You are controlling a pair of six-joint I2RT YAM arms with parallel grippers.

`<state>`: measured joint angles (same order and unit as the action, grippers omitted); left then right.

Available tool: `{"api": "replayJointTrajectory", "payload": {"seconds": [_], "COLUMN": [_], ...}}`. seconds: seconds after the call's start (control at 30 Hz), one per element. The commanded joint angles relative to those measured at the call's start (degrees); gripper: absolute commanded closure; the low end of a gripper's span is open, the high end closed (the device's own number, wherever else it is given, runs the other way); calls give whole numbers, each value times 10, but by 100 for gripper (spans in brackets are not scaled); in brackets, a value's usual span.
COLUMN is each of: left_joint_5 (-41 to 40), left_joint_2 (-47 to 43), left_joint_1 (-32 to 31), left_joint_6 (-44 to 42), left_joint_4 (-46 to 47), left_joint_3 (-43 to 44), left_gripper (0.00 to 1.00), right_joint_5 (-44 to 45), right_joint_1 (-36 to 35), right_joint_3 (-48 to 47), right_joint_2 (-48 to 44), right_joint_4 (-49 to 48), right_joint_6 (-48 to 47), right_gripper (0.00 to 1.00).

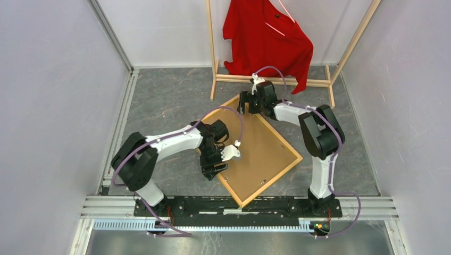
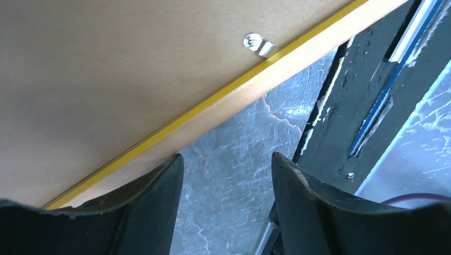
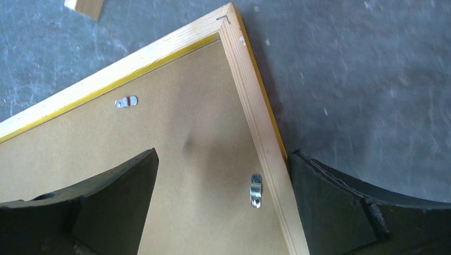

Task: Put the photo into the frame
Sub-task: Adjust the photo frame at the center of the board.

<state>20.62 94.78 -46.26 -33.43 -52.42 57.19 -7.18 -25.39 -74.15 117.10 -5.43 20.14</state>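
Left hand [image 2: 226, 159], fingers spread, is hovering over the face-down frame's [image 3: 260, 122] left rail. Right hand [image 3: 223, 154], also spread, is straddling its far corner. The photo is not showing. Pinching one rail risks tipping the frame and sliding the backing board [image 3: 202, 133] loose.

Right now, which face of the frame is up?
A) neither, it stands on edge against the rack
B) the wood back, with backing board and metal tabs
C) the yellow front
B: in the right wrist view the frame shows bare wood rails around the brown backing board, with a metal tab near the rail.
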Motion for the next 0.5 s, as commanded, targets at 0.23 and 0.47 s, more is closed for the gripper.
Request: {"api": "replayJointTrajectory", "payload": {"seconds": [0.23,0.47], "left_joint_5": [24,-100], "left_joint_2": [-79,98], "left_joint_1": [207,338], "left_joint_6": [-110,3], "left_joint_4": [28,167], "left_joint_3": [156,267], "left_gripper": [29,40], "right_joint_5": [122,117], "right_joint_1": [29,51], "right_joint_3": [159,331], "right_joint_2": [-305,-492], "right_joint_4": [129,218], "right_joint_6": [21,73], "right_gripper": [2,2]}}
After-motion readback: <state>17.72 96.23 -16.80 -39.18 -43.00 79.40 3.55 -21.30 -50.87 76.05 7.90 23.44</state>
